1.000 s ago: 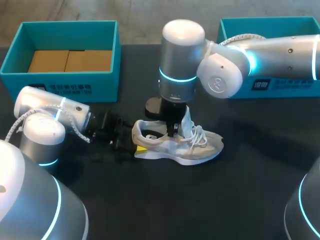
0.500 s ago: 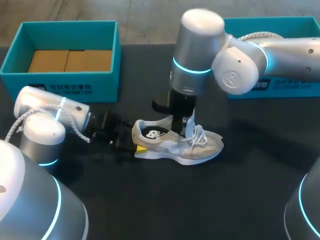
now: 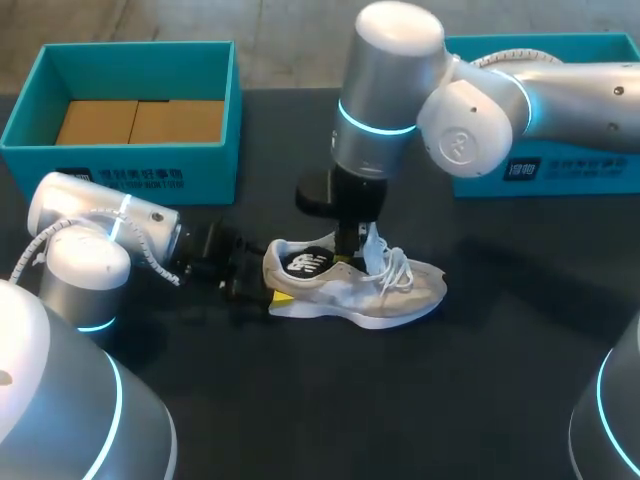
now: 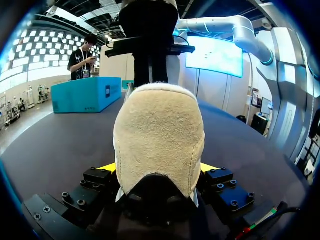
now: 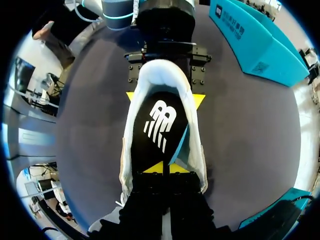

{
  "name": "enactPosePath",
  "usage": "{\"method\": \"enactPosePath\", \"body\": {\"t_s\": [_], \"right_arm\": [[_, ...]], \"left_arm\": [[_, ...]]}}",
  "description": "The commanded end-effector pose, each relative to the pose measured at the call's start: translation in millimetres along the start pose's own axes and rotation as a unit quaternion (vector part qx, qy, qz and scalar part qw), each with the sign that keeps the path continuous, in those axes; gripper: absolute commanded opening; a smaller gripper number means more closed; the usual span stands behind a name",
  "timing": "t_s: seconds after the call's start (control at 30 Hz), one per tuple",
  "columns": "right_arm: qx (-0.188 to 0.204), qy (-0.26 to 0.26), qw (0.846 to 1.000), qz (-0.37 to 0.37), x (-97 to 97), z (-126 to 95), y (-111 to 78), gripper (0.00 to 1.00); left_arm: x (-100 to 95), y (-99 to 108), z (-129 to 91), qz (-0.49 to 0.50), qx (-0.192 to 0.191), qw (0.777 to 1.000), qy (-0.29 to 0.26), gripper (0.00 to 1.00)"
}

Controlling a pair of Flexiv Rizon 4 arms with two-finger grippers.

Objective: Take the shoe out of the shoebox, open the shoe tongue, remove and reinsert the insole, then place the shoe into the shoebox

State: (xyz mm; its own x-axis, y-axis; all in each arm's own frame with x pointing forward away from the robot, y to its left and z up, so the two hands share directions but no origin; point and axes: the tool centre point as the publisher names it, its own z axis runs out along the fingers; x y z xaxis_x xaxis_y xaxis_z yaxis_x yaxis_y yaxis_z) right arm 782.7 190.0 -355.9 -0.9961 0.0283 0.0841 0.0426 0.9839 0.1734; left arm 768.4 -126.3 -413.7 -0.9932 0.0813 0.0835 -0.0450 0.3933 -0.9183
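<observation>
Since 0.5 s ago the right arm (image 3: 385, 90) has shifted left and risen. The shoe (image 3: 370, 290), pale mesh with white laces and a fuzzy suede heel, lies mid-frame on the dark table (image 3: 450, 400). A black insole (image 5: 159, 127) with a teal edge sits tilted in its mouth. The right gripper (image 5: 162, 168) points straight down, tips pinching the insole's front. The left gripper (image 4: 159, 167) lies level, clamping the heel.

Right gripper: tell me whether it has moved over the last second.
Yes. The right gripper has risen slightly; the shoe itself stayed put.
</observation>
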Motion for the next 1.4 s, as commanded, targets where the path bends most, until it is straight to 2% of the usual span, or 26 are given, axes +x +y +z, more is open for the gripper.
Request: {"method": "enactPosePath", "body": {"t_s": [0.03,0.77,1.4], "right_arm": [[0.004,-0.002,1.000,-0.008,-1.1,-6.4,7.8,0.00],[0.006,0.011,0.996,-0.086,-6.2,-29.4,38.4,0.00],[0.002,0.017,0.993,-0.116,-8.4,-38.8,61.5,0.00]], "left_arm": [[-0.1,1.6,0.0,0.000,0.000,1.000,0.000,0.00],[-0.1,1.6,0.0,0.000,0.000,1.000,0.000,0.00],[-0.1,1.6,0.0,0.000,0.000,1.000,0.000,0.00]]}}
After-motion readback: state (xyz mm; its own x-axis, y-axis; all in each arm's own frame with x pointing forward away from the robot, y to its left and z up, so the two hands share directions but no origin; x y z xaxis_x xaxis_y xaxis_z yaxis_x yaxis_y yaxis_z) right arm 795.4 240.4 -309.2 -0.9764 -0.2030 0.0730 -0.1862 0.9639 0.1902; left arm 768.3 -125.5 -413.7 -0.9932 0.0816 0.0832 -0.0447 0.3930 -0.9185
